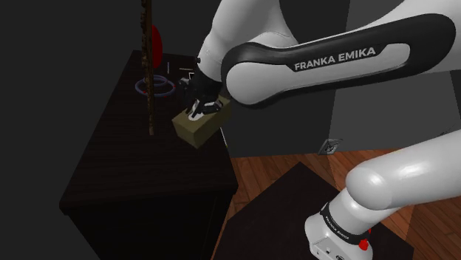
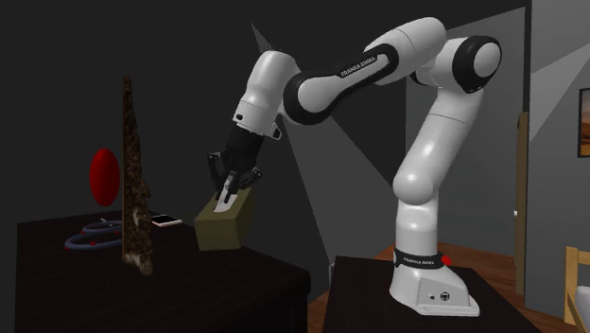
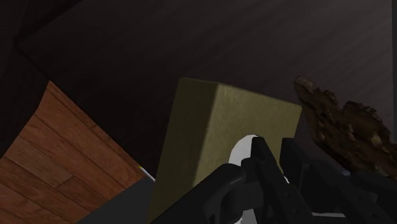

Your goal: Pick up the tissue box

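One label we're reading: "FRANKA EMIKA" on the arm (image 1: 334, 57); its pincer (image 1: 196, 112) is clamping the tilted olive tissue box (image 1: 192, 133) near the dark bench (image 1: 125, 185) edge.

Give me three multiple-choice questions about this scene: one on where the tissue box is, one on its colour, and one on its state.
1. In the shoulder view, where is the tissue box?
A. on the wooden floor
B. by the right edge of the dark table
C. on the robot's stand

2. What colour is the tissue box?
A. red
B. blue
C. olive

3. How does the box sit?
A. flat and untouched
B. tilted, with the hand shut on its top
C. upside down

Answers:
1 B: it sits over the tabletop near that edge.
2 C: its sides look olive in every view.
3 B: the hand grips its top and the box slants.
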